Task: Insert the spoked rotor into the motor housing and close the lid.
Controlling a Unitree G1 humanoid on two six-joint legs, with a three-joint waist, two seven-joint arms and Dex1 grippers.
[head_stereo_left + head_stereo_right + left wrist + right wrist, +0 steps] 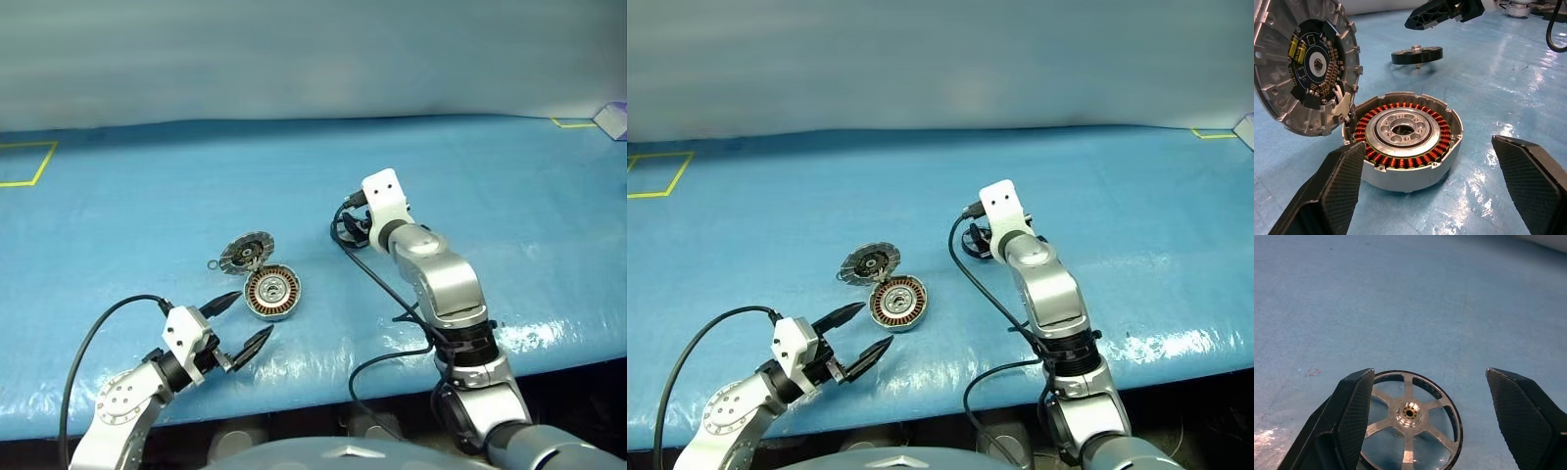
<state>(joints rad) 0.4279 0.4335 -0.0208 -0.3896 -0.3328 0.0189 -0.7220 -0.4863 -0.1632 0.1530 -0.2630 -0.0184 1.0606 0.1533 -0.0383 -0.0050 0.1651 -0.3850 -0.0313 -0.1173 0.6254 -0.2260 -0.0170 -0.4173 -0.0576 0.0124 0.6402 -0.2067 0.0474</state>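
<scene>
The motor housing point(271, 292) sits on the blue table with its copper winding ring point(1400, 159) and central bearing facing up. Its hinged lid point(246, 253) stands open behind it, the inner face with the dark centre point(1303, 68) showing. My left gripper point(253, 313) is open just in front of the housing, one finger to each side, touching nothing. The spoked rotor point(1410, 418) lies flat on the table to the right of the housing point(1417, 54). My right gripper point(1429, 374) hovers open right over the rotor, fingers spread and apart from it.
The blue table cover point(147, 196) stretches far to both sides. Yellow tape marks lie at the far left point(24, 166) and far right point(573, 123), with a small pale box point(612, 119) at the right corner. Black cables point(377, 284) trail from the right wrist.
</scene>
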